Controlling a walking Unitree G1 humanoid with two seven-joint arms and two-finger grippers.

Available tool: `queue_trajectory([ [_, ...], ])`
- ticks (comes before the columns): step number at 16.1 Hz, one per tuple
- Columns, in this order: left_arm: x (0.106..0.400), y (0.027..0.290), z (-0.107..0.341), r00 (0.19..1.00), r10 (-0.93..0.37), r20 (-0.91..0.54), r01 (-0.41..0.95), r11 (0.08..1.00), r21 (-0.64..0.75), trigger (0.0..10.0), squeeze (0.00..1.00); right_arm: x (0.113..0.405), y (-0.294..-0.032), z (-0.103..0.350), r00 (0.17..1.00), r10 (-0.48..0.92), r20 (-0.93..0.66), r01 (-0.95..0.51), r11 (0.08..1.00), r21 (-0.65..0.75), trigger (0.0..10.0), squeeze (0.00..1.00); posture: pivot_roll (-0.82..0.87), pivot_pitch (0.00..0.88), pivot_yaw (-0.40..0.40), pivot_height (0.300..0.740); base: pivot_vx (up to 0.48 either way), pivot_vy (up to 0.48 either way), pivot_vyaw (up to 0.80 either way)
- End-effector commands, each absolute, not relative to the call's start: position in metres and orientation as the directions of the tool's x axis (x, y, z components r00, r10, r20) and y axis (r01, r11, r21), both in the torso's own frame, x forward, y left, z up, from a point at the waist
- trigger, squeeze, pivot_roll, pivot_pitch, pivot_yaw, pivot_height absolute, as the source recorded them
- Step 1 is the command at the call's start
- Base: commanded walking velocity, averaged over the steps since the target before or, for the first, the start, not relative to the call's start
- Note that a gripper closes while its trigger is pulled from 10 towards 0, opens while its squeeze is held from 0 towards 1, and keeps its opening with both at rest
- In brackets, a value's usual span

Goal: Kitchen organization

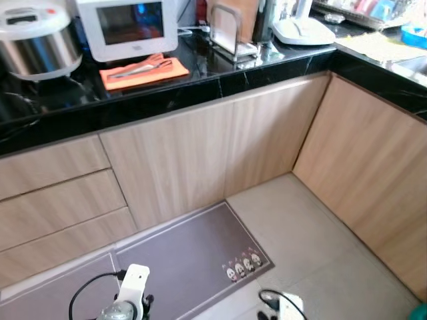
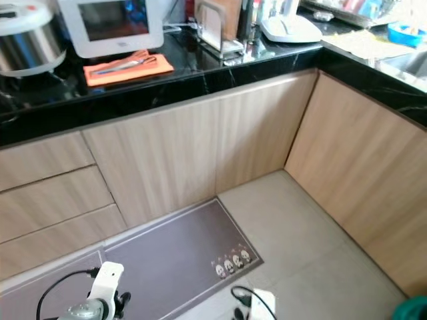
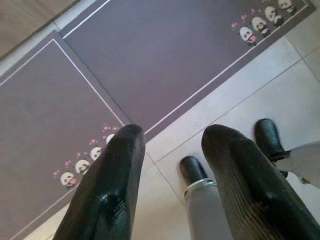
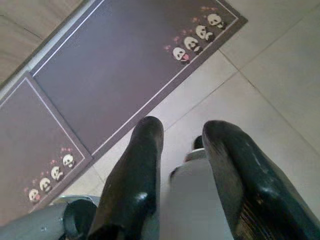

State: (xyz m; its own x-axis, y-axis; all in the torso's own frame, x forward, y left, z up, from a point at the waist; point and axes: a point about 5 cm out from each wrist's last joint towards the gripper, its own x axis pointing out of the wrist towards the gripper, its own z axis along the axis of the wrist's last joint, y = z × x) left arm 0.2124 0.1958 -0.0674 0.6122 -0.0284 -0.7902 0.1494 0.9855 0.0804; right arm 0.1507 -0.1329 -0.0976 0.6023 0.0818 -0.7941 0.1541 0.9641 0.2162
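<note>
A black stone countertop point(image 1: 200, 77) runs along the back and turns down the right side. On it lies an orange cloth point(image 1: 167, 72) with metal tongs point(image 1: 139, 67) on top, in front of a white microwave point(image 1: 127, 27). A silver rice cooker point(image 1: 37, 40) stands at the far left. Both arms hang low, far below the counter: left arm point(image 1: 128, 293), right arm point(image 1: 283, 308). My left gripper point(image 3: 172, 135) is open over the floor mat, holding nothing. My right gripper point(image 4: 185, 127) is open too, above the floor tiles.
Wooden drawers point(image 1: 60, 200) and cabinet doors point(image 1: 220, 153) sit under the counter. A purple mat with panda prints point(image 1: 193, 257) lies on the grey tiles. A metal rack point(image 1: 230, 33), a white appliance point(image 1: 303, 30) and a blue bowl point(image 1: 413, 32) stand further right. My black feet point(image 3: 192, 169) are on the tiles.
</note>
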Motion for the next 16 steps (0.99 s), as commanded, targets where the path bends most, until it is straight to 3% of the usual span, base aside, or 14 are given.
queue_trajectory([
  [1, 0.211, 0.195, -0.069, 0.605, -0.028, -0.796, 0.142, 0.987, 0.073, 10.0, 0.0, 0.147, -0.135, -0.099, 0.587, 0.063, -0.807, 0.162, 0.968, 0.193, 10.0, 0.0, -0.08, 0.0, 0.006, 0.74, 0.0, 0.0, -0.67],
  [2, 0.211, 0.195, -0.068, 0.606, -0.03, -0.795, 0.145, 0.987, 0.074, 10.0, 0.0, 0.142, -0.14, -0.101, 0.588, 0.056, -0.807, 0.166, 0.968, 0.188, 10.0, 0.0, -0.08, 0.0, 0.006, 0.74, 0.0, 0.0, -0.67],
  [4, 0.211, 0.195, -0.069, 0.605, -0.033, -0.795, 0.129, 0.99, 0.058, 10.0, 0.0, 0.126, -0.185, -0.102, 0.595, 0.011, -0.804, 0.191, 0.969, 0.154, 10.0, 0.0, -0.08, 0.0, 0.004, 0.74, 0.0, 0.0, -0.67],
  [6, 0.211, 0.195, -0.068, 0.608, -0.033, -0.793, 0.123, 0.991, 0.053, 10.0, 0.0, 0.13, -0.211, -0.097, 0.606, -0.009, -0.795, 0.199, 0.97, 0.14, 10.0, 0.0, -0.08, 0.0, 0.004, 0.74, 0.0, 0.0, -0.67],
  [7, 0.212, 0.195, -0.068, 0.608, -0.034, -0.793, 0.123, 0.991, 0.052, 10.0, 0.0, 0.145, -0.227, -0.089, 0.62, -0.038, -0.784, 0.215, 0.969, 0.123, 10.0, 0.0, -0.09, 0.0, 0.0, 0.74, 0.0, 0.0, -0.67],
  [8, 0.212, 0.194, -0.068, 0.608, -0.034, -0.793, 0.123, 0.991, 0.052, 10.0, 0.0, 0.153, -0.23, -0.086, 0.626, -0.048, -0.778, 0.219, 0.969, 0.117, 10.0, 0.0, -0.09, 0.0, 0.0, 0.74, 0.0, 0.0, -0.67],
  [9, 0.212, 0.193, -0.068, 0.609, -0.037, -0.793, 0.123, 0.991, 0.048, 10.0, 0.0, 0.182, -0.227, -0.075, 0.651, -0.051, -0.757, 0.209, 0.971, 0.114, 10.0, 0.0, -0.09, 0.0, -0.001, 0.74, 0.0, 0.0, -0.67],
  [16, 0.208, 0.196, -0.07, 0.6, -0.033, -0.8, 0.12, 0.991, 0.05, 10.0, 0.0, 0.186, -0.206, -0.078, 0.653, -0.014, -0.757, 0.187, 0.972, 0.143, 10.0, 0.0, -0.08, 0.0, -0.002, 0.74, 0.0, 0.0, -0.67],
])
